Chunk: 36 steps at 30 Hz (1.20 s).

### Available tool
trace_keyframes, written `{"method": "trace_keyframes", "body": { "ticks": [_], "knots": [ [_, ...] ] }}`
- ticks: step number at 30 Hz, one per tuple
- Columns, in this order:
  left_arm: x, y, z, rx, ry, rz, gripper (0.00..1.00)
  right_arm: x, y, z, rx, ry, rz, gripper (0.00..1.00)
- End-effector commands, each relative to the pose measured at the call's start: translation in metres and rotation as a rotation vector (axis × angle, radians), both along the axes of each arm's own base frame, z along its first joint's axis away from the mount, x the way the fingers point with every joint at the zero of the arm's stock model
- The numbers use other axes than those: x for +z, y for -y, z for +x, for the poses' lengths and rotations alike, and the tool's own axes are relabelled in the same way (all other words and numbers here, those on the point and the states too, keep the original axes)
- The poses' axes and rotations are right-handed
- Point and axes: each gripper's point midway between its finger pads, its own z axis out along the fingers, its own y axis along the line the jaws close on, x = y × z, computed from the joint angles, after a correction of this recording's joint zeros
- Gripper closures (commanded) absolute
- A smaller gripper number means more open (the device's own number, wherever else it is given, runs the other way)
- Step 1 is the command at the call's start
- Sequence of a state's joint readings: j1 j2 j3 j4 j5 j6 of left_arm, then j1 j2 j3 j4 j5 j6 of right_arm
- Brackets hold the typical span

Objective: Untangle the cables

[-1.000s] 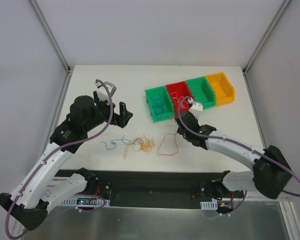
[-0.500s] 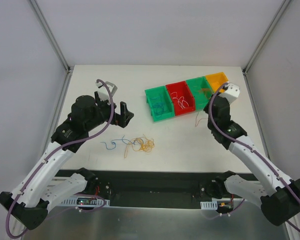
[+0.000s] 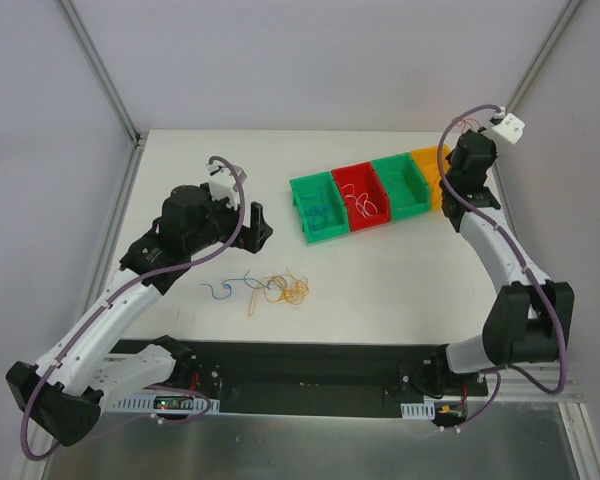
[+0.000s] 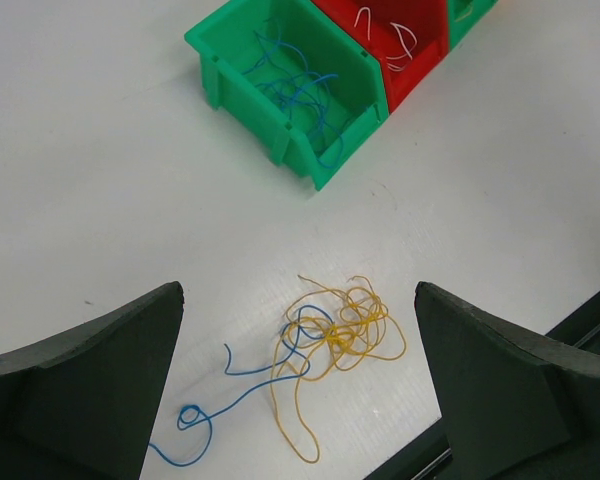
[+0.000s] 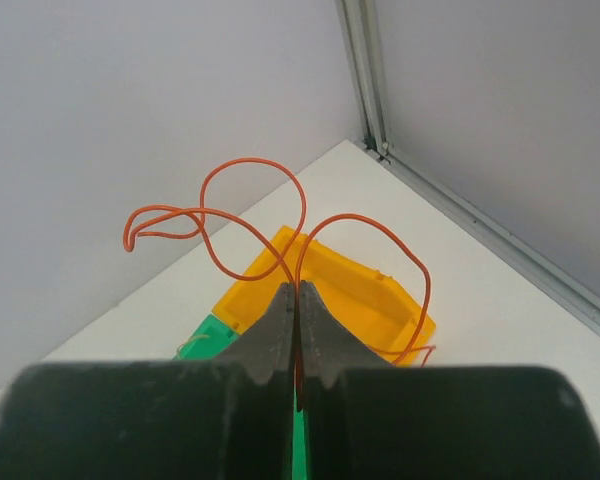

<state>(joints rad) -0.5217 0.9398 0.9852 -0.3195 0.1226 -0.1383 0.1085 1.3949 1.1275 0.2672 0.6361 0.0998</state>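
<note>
- The right pincer [image 5: 297, 300] is closed tight on a red wire [image 5: 250, 160], its two fingers pressed together with no gap showing.
- The red wire springs up from the pinch in two open loops. One end curls off to the left and the other drops down on the right, in front of the yellow bin [image 5: 355, 290].
- This pincer is raised above the yellow bin, near the far right corner of the table [image 3: 410, 270].
- The left pincer [image 4: 298, 300] gapes wide, holds nothing and touches no wire.
- It hangs above a tangle [image 4: 335, 330] of yellow and blue wire that lies on the table, seen between its two fingers.
- A blue wire [image 4: 225, 400] trails left from the tangle and ends in a small curl.
- Beyond the tangle, well apart from it, a green bin [image 4: 260, 120] holds loose blue wires.
- The red bin [image 4: 415, 78] touching it holds white ones.
- A second green bin [image 3: 405, 210] stands between the red bin and the yellow bin.
</note>
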Motion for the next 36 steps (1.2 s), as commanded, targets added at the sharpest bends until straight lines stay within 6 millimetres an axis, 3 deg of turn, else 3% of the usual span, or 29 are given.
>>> {"method": "trace_keyframes", "body": {
  "ticks": [1, 6, 11, 21, 31, 36],
  "knots": [
    [-0.003, 0.008, 0.008, -0.029, 0.0, -0.014, 0.01, 0.013, 0.003, 0.042, 0.071, 0.064, -0.043, 1.0],
    [-0.014, 0.009, 0.015, -0.03, -0.041, -0.007, 0.01, -0.008, 0.008, 0.069, 0.088, 0.015, -0.065, 0.99],
    [-0.02, 0.008, 0.019, -0.019, -0.056, 0.001, 0.01, 0.005, 0.019, 0.082, 0.083, 0.022, -0.041, 1.0],
    [-0.027, 0.008, 0.024, -0.013, -0.073, 0.018, 0.01, 0.025, 0.019, 0.102, 0.081, 0.075, -0.026, 1.0],
    [-0.021, 0.007, 0.021, -0.019, -0.057, 0.002, 0.01, -0.063, 0.026, 0.089, 0.033, -0.147, -0.006, 1.0],
    [-0.019, 0.008, 0.02, -0.028, -0.056, -0.005, 0.01, -0.11, 0.017, 0.077, 0.032, -0.286, 0.116, 1.0]
  ]
}}
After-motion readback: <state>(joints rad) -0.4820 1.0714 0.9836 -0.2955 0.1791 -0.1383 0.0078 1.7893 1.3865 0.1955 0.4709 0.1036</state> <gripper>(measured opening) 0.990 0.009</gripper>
